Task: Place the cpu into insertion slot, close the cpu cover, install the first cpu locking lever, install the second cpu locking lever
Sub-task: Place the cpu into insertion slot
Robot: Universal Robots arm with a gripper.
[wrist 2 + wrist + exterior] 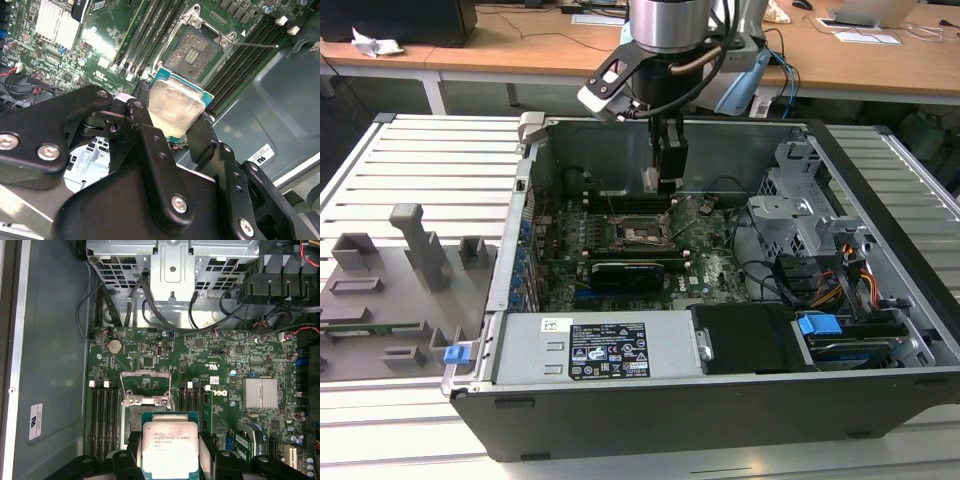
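Holding the cpu (170, 445) clamped in the gripper (170, 456) above the insertion slot (194, 52), apparently unseated; placement needs square alignment.

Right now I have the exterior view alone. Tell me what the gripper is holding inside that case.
Observer: In both wrist views the gripper is shut on the cpu, its metal top showing.
Operator: Report the insertion slot.
Observer: In the second wrist view the insertion slot lies bare, its dark centre showing; the cpu is not seated in it.
Operator: Check the cpu cover.
Observer: In the first wrist view the cpu cover stands open, off the slot.
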